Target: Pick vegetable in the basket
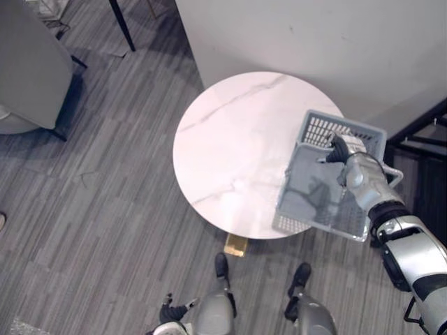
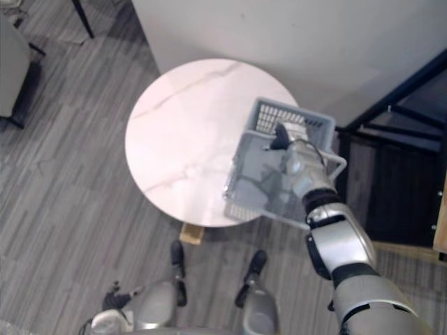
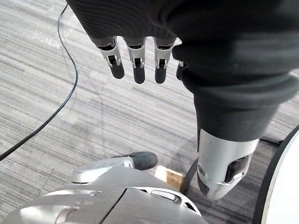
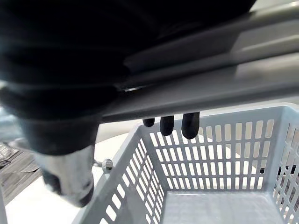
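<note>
Right hand (image 1: 347, 152) sits over a grey slotted basket (image 1: 300, 202) that overhangs the edge of a round marble table (image 1: 230, 139).

Left wrist view: left hand (image 3: 135, 56) hangs above the floor (image 3: 70, 116), fingers slack, holding nothing.

Right wrist view: fingers (image 4: 190, 125) are hooked round the handle (image 4: 210, 88); the basket is bare inside. Judged light and stiff; carry it by the handle.

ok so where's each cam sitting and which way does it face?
Left eye view: head, looking down at round table and basket; right hand holds it, left hand hangs low.
Right eye view: head, slightly offset, same scene.
Left wrist view: left wrist, along open fingers to the floor.
Right wrist view: right wrist, past the handle into the basket.
Shared: eye views and right wrist view all see the basket.
</note>
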Available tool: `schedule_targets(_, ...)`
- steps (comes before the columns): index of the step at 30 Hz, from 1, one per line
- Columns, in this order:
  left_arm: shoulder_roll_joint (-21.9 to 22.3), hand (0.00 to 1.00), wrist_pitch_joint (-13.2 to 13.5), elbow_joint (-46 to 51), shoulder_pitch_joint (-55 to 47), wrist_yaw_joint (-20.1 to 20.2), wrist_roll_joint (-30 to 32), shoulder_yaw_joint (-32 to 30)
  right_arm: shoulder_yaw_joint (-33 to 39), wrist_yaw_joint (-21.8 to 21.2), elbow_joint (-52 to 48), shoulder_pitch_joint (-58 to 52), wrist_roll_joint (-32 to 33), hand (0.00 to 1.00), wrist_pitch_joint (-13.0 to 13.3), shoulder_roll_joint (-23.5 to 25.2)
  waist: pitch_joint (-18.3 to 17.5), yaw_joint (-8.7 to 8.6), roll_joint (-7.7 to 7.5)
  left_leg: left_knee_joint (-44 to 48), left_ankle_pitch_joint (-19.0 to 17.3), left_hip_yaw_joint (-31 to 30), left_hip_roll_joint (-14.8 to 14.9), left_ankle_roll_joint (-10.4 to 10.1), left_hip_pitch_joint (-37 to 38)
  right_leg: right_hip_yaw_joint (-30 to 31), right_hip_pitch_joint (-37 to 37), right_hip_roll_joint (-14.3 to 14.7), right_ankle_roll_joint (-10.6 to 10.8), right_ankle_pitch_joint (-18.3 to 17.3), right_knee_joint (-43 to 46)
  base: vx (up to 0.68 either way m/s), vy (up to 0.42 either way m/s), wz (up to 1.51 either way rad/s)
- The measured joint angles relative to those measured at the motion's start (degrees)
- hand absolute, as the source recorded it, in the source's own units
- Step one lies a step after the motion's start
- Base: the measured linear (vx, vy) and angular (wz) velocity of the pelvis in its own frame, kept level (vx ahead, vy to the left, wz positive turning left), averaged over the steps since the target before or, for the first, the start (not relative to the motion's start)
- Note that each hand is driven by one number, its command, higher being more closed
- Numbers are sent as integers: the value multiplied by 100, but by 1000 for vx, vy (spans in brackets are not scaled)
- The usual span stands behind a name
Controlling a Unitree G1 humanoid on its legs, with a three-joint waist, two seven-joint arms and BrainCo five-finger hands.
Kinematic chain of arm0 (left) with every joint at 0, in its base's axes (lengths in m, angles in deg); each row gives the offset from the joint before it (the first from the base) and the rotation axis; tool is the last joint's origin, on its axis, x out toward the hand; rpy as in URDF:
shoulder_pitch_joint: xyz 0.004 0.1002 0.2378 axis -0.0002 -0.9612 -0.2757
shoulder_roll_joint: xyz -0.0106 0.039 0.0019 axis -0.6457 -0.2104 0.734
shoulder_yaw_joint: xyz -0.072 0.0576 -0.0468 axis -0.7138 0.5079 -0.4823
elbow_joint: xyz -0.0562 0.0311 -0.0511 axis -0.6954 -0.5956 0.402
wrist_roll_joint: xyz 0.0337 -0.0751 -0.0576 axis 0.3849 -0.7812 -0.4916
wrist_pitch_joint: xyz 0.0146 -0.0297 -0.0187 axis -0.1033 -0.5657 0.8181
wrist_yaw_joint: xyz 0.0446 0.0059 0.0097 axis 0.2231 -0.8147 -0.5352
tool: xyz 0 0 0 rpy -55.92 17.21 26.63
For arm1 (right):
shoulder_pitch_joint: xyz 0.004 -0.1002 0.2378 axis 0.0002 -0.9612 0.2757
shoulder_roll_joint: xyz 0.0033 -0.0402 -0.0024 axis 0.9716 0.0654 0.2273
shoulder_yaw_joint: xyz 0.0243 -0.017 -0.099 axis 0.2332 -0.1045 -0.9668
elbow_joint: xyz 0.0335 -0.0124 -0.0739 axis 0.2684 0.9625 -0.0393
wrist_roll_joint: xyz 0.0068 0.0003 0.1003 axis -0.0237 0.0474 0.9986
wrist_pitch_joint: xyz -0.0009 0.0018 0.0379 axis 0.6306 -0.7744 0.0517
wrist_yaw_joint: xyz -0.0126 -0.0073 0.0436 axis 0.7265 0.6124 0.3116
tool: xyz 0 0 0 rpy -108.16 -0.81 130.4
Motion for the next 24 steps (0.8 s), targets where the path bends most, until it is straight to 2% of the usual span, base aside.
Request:
schedule_targets(8,-6,0,-3,-1,2,7,3,16,-1,-1,-39,-34,-28,0,-9,-2,-2,-14,3,9,0,42,-3,0,31,48,-1,-4,2,3,2,12,1,-1)
schedule_targets(14,-9,0,-4,0,2,16,86,12,-23,-15,-466,-261,-31,0,-1,-53,-2,-31,3,14,-2,126,-3,-1,51,130,-40,-5,6,17,9,20,0,-6)
schedule_targets(15,-12,0,-5,1,2,22,166,12,-29,-22,-513,-299,-32,100,1,-70,-2,-33,3,14,-2,137,-4,-1,69,151,-39,-5,6,17,11,22,-1,-6)
schedule_targets(24,-25,0,-7,2,2,74,171,12,-252,-125,-753,-474,-39,100,41,-361,-3,-57,4,13,-3,137,-3,-1,76,165,-44,-4,10,21,14,3,0,-1)
